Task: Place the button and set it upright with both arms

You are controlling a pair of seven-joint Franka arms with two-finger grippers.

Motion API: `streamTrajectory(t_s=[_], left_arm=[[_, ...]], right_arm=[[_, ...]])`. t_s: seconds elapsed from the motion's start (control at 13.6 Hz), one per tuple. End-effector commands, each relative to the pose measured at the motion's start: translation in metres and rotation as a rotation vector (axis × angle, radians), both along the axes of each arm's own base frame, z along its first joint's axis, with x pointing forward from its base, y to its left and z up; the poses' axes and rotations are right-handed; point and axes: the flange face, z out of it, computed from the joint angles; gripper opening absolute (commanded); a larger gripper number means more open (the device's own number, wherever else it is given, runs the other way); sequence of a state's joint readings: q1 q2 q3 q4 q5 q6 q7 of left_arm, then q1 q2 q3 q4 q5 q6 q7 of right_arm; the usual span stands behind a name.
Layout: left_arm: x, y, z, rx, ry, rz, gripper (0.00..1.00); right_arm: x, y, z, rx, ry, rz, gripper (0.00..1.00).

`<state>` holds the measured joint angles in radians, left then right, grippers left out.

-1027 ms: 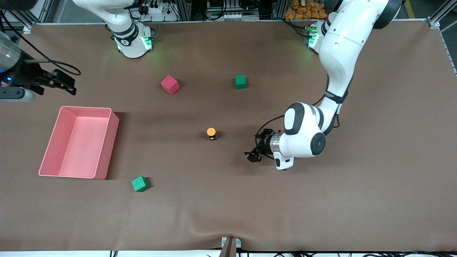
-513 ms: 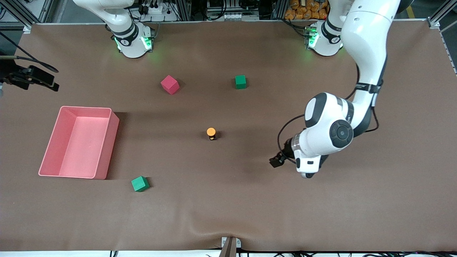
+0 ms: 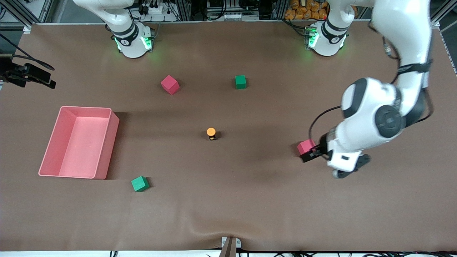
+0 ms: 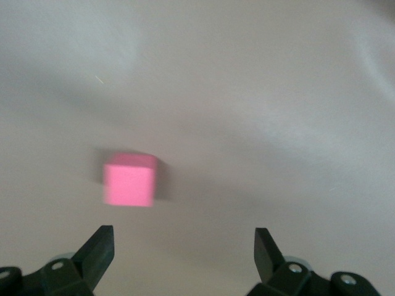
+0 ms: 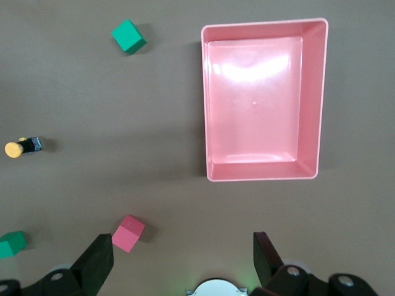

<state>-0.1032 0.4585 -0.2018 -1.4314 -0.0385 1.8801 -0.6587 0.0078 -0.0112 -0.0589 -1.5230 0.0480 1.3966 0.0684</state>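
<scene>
At the right arm's end of the table, the right gripper (image 5: 179, 262) hangs high beside the pink tray (image 3: 53, 144), its fingers spread with nothing between them, probably because this arm waits out of the way. The button (image 3: 211, 133) stands on the table's middle with its orange cap upward, touched by no gripper, so its placing seems done. The left gripper (image 4: 183, 250) hovers over a pink cube (image 3: 306, 146) near the left arm's end, fingers parted and empty.

On table: one orange-capped button (image 3: 211, 133), two red cubes (image 3: 170, 84) (image 3: 306, 146), two green cubes (image 3: 240, 81) (image 3: 140, 184), one pink bin (image 3: 68, 171); two white arms (image 3: 378, 117) (image 3: 117, 21), each with one black gripper (image 4: 184, 250) (image 5: 184, 251).
</scene>
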Motion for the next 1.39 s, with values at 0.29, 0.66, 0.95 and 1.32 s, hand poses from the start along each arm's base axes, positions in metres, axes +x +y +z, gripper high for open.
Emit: streamTrajectory(t_s=[0.29, 0.66, 0.95, 1.32], left_arm=[[-0.050, 0.103, 0.140, 0.104, -0.080, -0.324, 1.00], [-0.116, 0.141, 0.218, 0.131, -0.097, -0.393, 1.00], [-0.135, 0.161, 0.237, 0.135, -0.119, -0.430, 1.00], [-0.129, 0.179, 0.235, 0.132, -0.121, -0.490, 1.00]], right_arm=[[-0.011, 0.026, 0.015, -0.052, -0.005, 0.001, 1.00], [-0.019, 0.028, 0.022, -0.043, -0.009, 0.068, 1.00], [-0.015, 0.024, 0.021, -0.034, -0.024, 0.064, 1.00], [-0.013, 0.012, 0.016, -0.034, -0.016, 0.041, 1.00]])
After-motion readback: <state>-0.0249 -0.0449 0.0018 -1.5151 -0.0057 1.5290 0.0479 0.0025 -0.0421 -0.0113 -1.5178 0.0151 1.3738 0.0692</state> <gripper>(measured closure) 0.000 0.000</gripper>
